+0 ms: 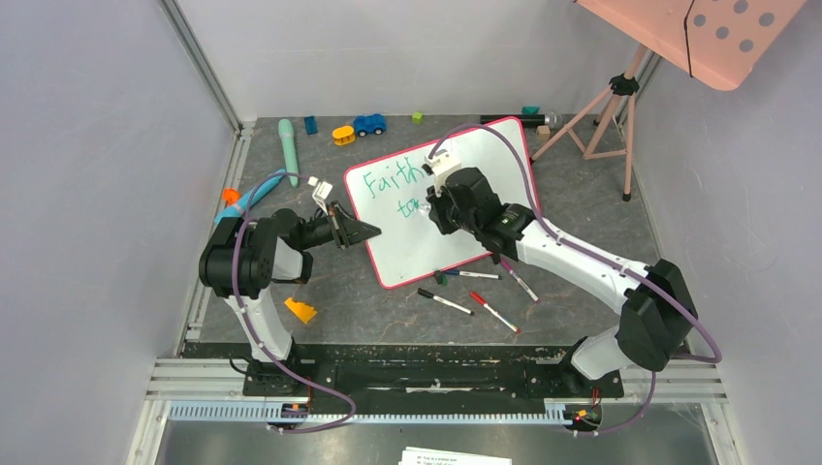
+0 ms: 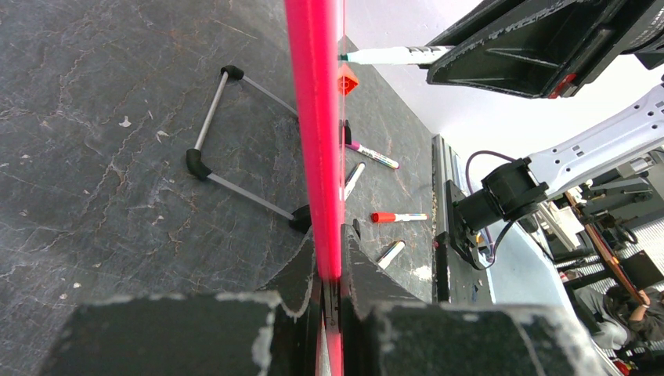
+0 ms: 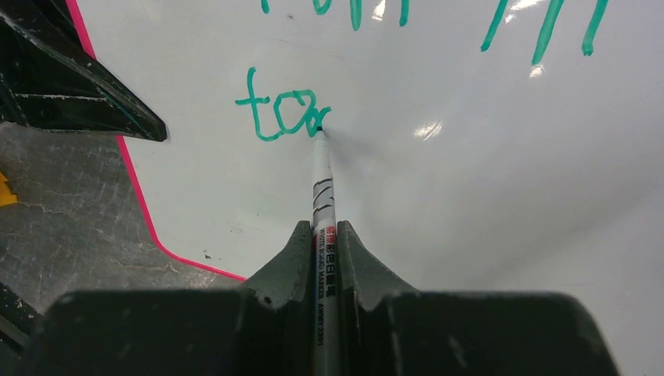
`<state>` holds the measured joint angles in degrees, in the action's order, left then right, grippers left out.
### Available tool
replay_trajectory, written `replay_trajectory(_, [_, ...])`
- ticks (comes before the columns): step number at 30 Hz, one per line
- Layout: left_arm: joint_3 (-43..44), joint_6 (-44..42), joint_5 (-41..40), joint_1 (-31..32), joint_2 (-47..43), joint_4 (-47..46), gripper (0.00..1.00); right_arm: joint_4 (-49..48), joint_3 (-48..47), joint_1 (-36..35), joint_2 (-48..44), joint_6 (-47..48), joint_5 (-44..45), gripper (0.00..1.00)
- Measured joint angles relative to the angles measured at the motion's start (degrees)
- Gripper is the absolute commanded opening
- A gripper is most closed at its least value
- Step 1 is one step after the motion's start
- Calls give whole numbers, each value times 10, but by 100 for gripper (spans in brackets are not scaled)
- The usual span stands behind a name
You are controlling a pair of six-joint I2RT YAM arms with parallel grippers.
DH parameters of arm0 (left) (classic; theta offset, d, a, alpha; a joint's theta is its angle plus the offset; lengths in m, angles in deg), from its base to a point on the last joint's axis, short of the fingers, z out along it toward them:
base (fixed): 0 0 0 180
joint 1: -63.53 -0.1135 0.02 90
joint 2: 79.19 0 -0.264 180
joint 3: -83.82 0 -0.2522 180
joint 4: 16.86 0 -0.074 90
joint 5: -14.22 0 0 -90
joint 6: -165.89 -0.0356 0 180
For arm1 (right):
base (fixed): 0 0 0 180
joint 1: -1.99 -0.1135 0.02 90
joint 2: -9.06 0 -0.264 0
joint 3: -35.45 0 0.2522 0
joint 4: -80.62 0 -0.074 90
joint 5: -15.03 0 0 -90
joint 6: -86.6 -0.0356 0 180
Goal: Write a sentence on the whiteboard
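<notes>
The whiteboard (image 1: pixel 426 250), white with a pink-red rim, stands tilted in mid-table. The sentence in green reads "Faith" (image 1: pixel 393 178) above "to" (image 1: pixel 407 206). My left gripper (image 1: pixel 372 231) is shut on the board's left rim (image 2: pixel 317 117), its fingers (image 2: pixel 368 270) on either side of the edge. My right gripper (image 1: pixel 433 201) is shut on a white marker (image 3: pixel 322 204). The marker's tip touches the board (image 3: pixel 485 204) at the end of the green "to" and a part-drawn letter (image 3: pixel 282 113). In the left wrist view, the marker (image 2: pixel 391 55) sticks out of the right gripper (image 2: pixel 501 55).
Several loose markers (image 1: pixel 475 291) lie in front of the board. An orange piece (image 1: pixel 300 310) lies near the left arm. Toys sit at the back: a blue car (image 1: pixel 368 124), a yellow piece (image 1: pixel 343 135), a teal cylinder (image 1: pixel 288 150). A tripod (image 1: pixel 620 107) with a pink dotted panel stands back right. The board's wire stand (image 2: pixel 227 133) is behind it.
</notes>
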<state>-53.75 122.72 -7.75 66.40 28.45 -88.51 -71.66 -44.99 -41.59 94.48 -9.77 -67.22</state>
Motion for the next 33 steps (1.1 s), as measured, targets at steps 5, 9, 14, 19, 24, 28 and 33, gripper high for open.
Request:
replay_trajectory(5, [0,0,0,0,0,0,2,-1,13,1,-7,-3,-2,0])
replay_trajectory(9, [0,0,0,0,0,0,2,-2,13,1,-7,-6,-2,0])
replay_trajectory(14, [0,0,0,0,0,0,2,-2,13,1,-7,-7,-2,0])
replay_trajectory(19, [0,0,0,0,0,0,2,6,4,1,-4,-5,-2,0])
replay_trajectory(24, [0,0,0,0,0,0,2,16,-9,1,2,-4,0,0])
replay_trajectory(28, [0,0,0,0,0,0,2,16,-19,3,7,0,3,0])
replay_trajectory(33, [0,0,0,0,0,0,2,16,-26,3,10,2,6,0])
